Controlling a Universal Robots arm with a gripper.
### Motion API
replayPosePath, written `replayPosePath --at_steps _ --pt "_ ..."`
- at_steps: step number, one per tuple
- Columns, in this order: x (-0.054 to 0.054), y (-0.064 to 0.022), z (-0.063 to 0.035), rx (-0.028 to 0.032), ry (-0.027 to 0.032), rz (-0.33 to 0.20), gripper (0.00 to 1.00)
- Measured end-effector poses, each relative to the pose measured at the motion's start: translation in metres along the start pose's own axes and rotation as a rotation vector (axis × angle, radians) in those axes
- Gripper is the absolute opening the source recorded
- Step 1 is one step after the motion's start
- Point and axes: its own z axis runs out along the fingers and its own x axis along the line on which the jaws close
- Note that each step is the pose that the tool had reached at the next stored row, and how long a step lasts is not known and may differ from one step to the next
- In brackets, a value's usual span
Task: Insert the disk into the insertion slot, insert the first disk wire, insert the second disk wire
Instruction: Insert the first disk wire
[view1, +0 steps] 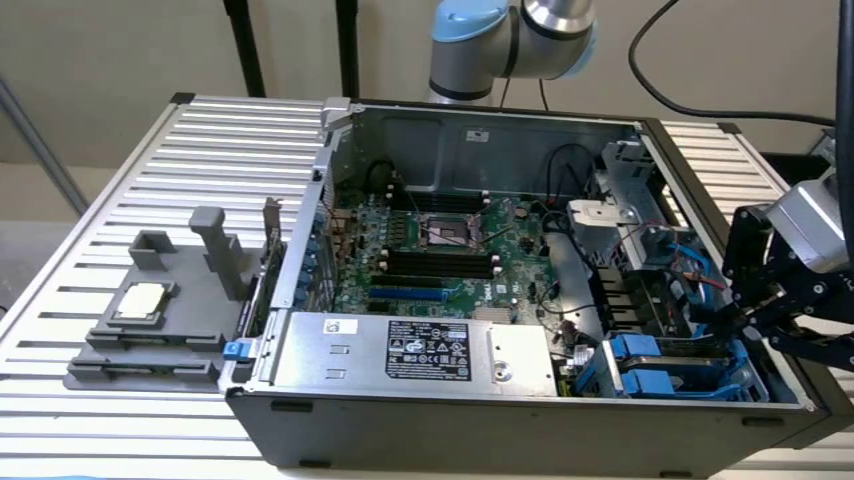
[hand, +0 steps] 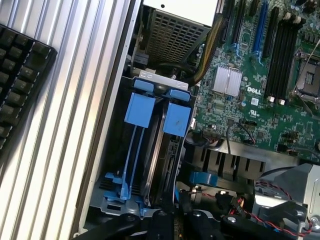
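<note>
In the exterior view the claw (view1: 737, 322) hangs at a corner of the open computer case (view1: 534, 420), which stands on the slatted desk (view1: 227, 150). The insertion slot (view1: 657, 370) lies just beside and below the claw. In the wrist view the claw (hand: 167, 224) is right at the near end of the insertion slot (hand: 112, 187). There the disk (hand: 156, 165) sits on edge between blue rails, with the blue tabs (hand: 176, 119) at the end far from the claw. The claw is nearly shut.
</note>
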Motion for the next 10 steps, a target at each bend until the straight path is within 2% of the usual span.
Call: replayPosePath --at_steps 2,7,10 --pt "-0.001 0.0028 -0.0004 -0.0002 -0.0002 -0.001 0.17" --pt "-0.004 0.0158 -0.0009 -0.0001 -0.0004 -0.002 0.17" --pt "-0.004 0.0188 -0.0008 0.0004 -0.0004 0.003 0.17"
